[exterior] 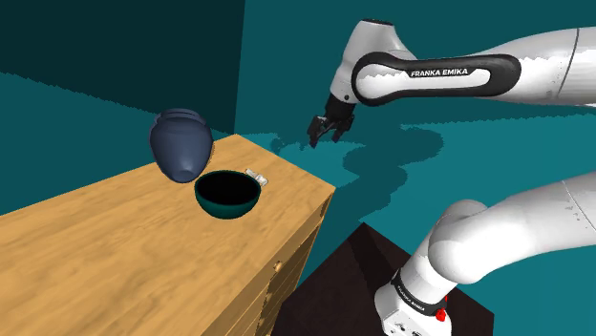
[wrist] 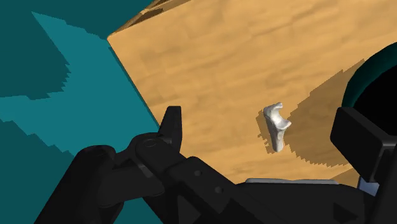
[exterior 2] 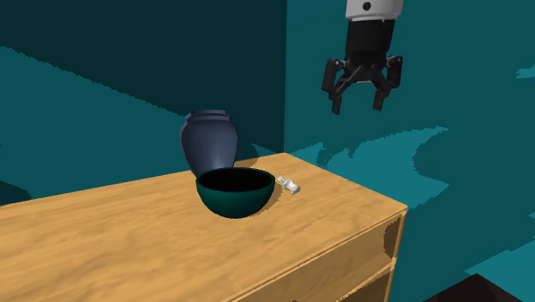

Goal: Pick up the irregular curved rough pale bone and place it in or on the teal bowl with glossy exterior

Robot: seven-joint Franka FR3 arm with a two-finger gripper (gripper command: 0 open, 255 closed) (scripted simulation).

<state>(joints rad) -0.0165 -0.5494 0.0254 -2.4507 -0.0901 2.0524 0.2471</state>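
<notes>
Black gripper [exterior 2: 356,105] hangs open and empty, its fingers spread well apart, high above the wooden dresser [exterior 2: 129,232] and out past its end; in the second exterior view it sits at about one o'clock from the bone [exterior 2: 291,184]. That small pale bone lies flat on the dresser top just beside the teal bowl [exterior 2: 236,204], at roughly three o'clock from the bowl in the second exterior view, near it but seemingly not touching. A dark blue urn [exterior 2: 208,141] stands close behind the bowl at about eleven o'clock, well clear of the bone. From the wrist view the bone reads as a short curved piece with a broader knobbed end and a narrower shank, lying just outside the bowl's shadow. It will likely be light and stiff, and its rough surface should give the pads some bite, though the uneven curve could let it twist or pop out under a pinch. The narrow middle looks like the best place to close on, fingers set across the shank, with care that the bowl-side finger clears the rim.
</notes>
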